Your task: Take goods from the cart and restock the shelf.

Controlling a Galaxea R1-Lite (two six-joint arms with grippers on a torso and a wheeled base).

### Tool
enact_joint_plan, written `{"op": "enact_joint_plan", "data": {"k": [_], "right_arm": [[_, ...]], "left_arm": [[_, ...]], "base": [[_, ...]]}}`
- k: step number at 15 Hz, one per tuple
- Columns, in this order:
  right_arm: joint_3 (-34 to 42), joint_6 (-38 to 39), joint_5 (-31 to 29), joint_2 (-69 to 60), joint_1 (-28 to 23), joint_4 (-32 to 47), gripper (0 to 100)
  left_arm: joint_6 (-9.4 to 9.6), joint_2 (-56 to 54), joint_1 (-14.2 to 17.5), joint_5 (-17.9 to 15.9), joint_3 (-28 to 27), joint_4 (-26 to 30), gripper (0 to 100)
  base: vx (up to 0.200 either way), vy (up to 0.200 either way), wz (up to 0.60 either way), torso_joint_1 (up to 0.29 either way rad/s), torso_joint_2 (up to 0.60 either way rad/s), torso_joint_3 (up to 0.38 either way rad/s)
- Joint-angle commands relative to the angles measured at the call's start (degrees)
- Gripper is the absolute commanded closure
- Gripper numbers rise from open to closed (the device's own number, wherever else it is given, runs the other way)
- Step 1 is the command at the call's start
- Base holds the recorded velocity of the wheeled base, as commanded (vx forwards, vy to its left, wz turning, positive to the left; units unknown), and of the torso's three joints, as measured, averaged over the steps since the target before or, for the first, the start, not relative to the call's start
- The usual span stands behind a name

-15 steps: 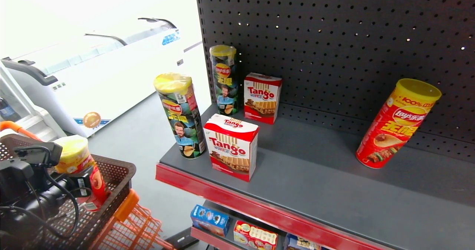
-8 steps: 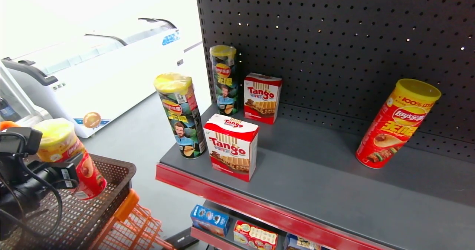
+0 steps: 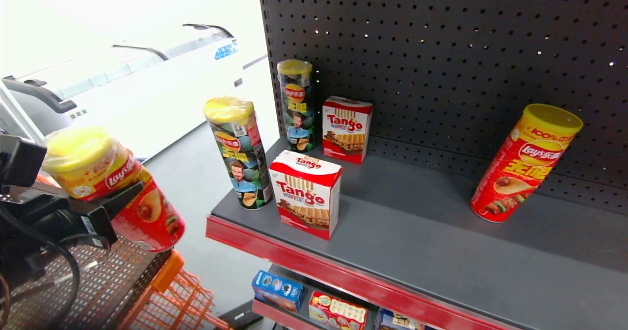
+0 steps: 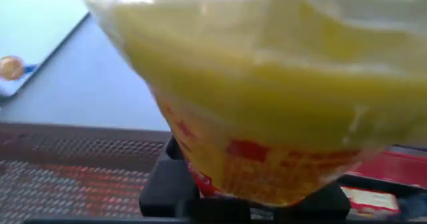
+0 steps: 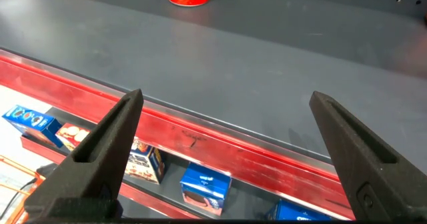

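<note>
Left claw (image 3: pixel 105 205) pinches a red cylindrical chip can (image 3: pixel 122 188) around its middle, its black fingers pressed against the glossy wall on either side. The can is tilted, its yellow plastic lid pointing up and away from the shelf, and it hangs over the corner of the cart's brown perforated basket (image 3: pixel 98 291), which sits in an orange wire frame (image 3: pixel 181 295). In the left wrist view the translucent yellow lid and red wall of the can (image 4: pixel 267 117) loom close, with the claw (image 4: pixel 247 201) gripping it below.

Right claw (image 5: pixel 230 151) is spread wide, its two black wedge-shaped fingers well apart and holding nothing, in front of the shelf's red edge strip (image 5: pixel 200 127).

The shelf (image 3: pixel 417 232) has a flat, matte dark grey deck and a black pegboard back (image 3: pixel 441 50). A second red can (image 3: pixel 525 163) with a yellow lid stands toward the back near the pegboard. At the other end stand two dark printed cans (image 3: pixel 239 151) (image 3: pixel 296 105) with yellow lids, each just beside a red-and-white cardboard wafer box (image 3: pixel 306 200) (image 3: pixel 346 129). Small boxes, one blue (image 3: pixel 277 291), lie on the shelf below. A white chest freezer (image 3: pixel 122 99) with a curved lid stands behind the cart.
</note>
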Motion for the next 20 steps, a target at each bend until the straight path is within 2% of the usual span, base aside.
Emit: {"op": "enact_joint_plan", "data": {"k": [1, 2, 4, 7, 10, 12, 15, 17, 18, 20], "right_arm": [[0.0, 0.0, 0.0, 0.1, 0.0, 0.0, 0], [0.0, 0.0, 0.0, 0.1, 0.0, 0.0, 0], [0.0, 0.0, 0.0, 0.1, 0.0, 0.0, 0], [0.0, 0.0, 0.0, 0.1, 0.0, 0.0, 0], [0.0, 0.0, 0.0, 0.1, 0.0, 0.0, 0], [0.0, 0.0, 0.0, 0.1, 0.0, 0.0, 0], [0.0, 0.0, 0.1, 0.1, 0.0, 0.0, 0], [0.0, 0.0, 0.1, 0.1, 0.0, 0.0, 0], [0.0, 0.0, 0.1, 0.1, 0.0, 0.0, 0], [0.0, 0.0, 0.1, 0.1, 0.0, 0.0, 0]], "left_arm": [[-2.37, -4.5, -4.6, -2.6, 1.7, 0.2, 100], [-2.11, -4.8, -4.3, -2.2, 2.1, 0.2, 100], [-1.76, -5.7, -5.6, -2.7, 2.3, 0.2, 100], [-1.76, -5.8, -13.3, -3.6, 2.2, 0.4, 100], [-2.02, -6.2, -17.3, -3.9, 2.9, 1.9, 100], [-2.02, -6.3, -21.5, -4.2, 1.9, 4.1, 100], [-2.02, -7.2, -24.8, -4.2, -2.0, 8.2, 100], [-1.85, -9.2, -28.4, -4.3, -2.9, 13.1, 100], [-1.76, -10.8, -29.1, -4.5, -3.0, 17.3, 100], [-1.05, -12.2, -29.2, -5.9, -2.9, 21.0, 100]], "base": [[0.0, 0.0, 0.0, 0.0, 0.0, 0.0], [0.0, 0.0, 0.0, 0.0, 0.0, 0.0], [0.0, 0.0, 0.0, 0.0, 0.0, 0.0], [0.0, 0.0, 0.0, 0.0, 0.0, 0.0], [0.0, 0.0, 0.0, 0.0, 0.0, 0.0], [0.0, 0.0, 0.0, 0.0, 0.0, 0.0], [0.0, 0.0, 0.0, 0.0, 0.0, 0.0], [0.0, 0.0, 0.0, 0.0, 0.0, 0.0], [0.0, 0.0, 0.0, 0.0, 0.0, 0.0], [0.0, 0.0, 0.0, 0.0, 0.0, 0.0]]}}
